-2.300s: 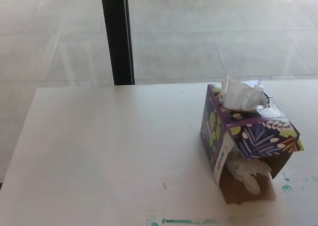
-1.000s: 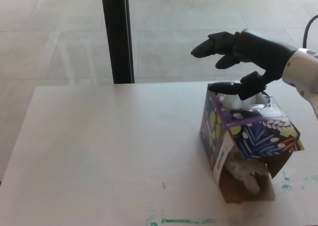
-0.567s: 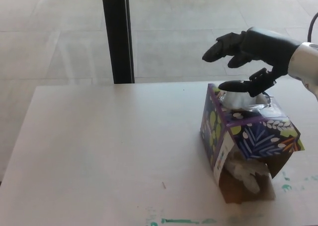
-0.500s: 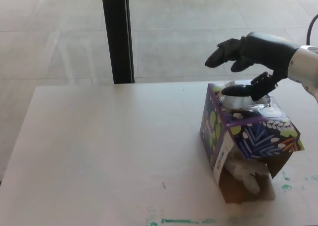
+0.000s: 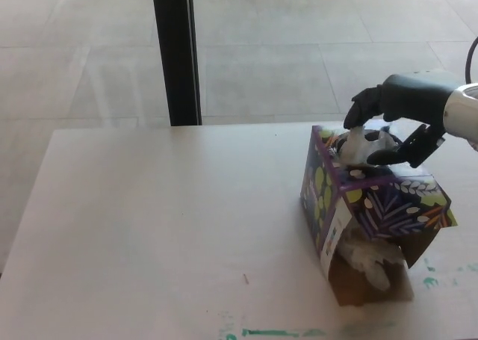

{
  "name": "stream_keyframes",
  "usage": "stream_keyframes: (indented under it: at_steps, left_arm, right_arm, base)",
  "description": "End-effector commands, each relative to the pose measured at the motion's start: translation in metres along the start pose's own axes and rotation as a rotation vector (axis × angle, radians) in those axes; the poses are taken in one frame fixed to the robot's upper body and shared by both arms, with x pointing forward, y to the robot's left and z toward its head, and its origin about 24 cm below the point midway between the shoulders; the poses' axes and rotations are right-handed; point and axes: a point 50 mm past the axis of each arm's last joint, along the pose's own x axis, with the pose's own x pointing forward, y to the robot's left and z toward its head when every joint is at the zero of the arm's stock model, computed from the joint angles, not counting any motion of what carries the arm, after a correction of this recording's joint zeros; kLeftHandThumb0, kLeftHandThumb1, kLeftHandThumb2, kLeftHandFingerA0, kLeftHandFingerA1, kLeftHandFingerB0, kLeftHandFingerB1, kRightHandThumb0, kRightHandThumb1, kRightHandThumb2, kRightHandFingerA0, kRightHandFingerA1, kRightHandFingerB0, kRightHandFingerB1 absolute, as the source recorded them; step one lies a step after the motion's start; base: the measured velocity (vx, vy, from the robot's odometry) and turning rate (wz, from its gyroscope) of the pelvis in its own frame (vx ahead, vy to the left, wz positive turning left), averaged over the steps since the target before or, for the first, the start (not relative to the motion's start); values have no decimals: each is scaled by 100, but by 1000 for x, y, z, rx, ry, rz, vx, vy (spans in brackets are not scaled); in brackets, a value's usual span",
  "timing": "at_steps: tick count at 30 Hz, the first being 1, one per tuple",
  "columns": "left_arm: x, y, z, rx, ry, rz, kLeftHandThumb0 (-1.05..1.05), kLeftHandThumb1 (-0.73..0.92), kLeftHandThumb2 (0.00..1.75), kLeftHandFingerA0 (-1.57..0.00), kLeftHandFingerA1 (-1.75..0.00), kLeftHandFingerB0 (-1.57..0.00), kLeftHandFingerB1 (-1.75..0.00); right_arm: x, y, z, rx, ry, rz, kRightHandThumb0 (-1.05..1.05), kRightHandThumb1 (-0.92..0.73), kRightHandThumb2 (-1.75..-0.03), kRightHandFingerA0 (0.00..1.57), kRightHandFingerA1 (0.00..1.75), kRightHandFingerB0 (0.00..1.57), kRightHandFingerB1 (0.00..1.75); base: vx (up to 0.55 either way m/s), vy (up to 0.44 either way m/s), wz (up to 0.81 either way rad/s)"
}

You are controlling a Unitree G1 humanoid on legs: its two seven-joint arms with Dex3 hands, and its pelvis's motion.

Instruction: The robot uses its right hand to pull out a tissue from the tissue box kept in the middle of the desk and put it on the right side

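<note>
White desk [image 5: 149, 228], tissue [image 5: 358, 147] between right hand [image 5: 399, 119] fingers

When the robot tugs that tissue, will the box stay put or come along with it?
The tissue box may well lift or tip: it looks like light cardboard, already leaning, with its near side torn open. The tissue is soft and crumpled, so it should bend and might tear under the right hand rather than slide out cleanly.

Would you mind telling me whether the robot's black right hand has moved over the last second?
Yes. The black right hand has moved right and down, closing around the white tissue atop the purple floral tissue box.
</note>
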Motion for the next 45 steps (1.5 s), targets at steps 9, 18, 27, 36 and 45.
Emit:
stream_keyframes:
  at_steps: [9, 18, 27, 36, 45]
  left_arm:
    - [-3, 6, -2, -19, -19, 6, -105, 87, 84, -77, -119, -53, -100]
    - [-3, 5, -1, -15, -24, 10, -105, 88, 86, -81, -118, -56, -101]
    - [-3, 5, 0, -49, -33, -17, -105, 64, 131, -76, -108, -60, -94]
    - [-4, 5, -2, -86, -37, -26, -102, 77, 90, -83, -115, -63, -98]
    - [-4, 4, -5, -107, -38, -24, -103, 75, 91, -84, -115, -68, -100]
  right_arm:
    - [5, -1, 11, -63, -46, -6, -64, -71, -61, 64, 60, 46, 38]
    - [2, 8, 4, -117, -61, -31, -59, -73, -62, 74, 80, 52, 43]
    - [-5, 14, -11, -360, -5, -94, -40, -66, -62, 83, 144, 70, 54]
    - [-5, 27, -13, -363, -11, -94, -35, -68, -60, 74, 168, 73, 103]
    - [-2, 38, 0, -315, -65, -131, -35, -66, -59, 75, 165, 79, 80]
  base:
    - [0, 0, 0]
    - [0, 0, 0]
    - [0, 0, 0]
    - [0, 0, 0]
    - [0, 0, 0]
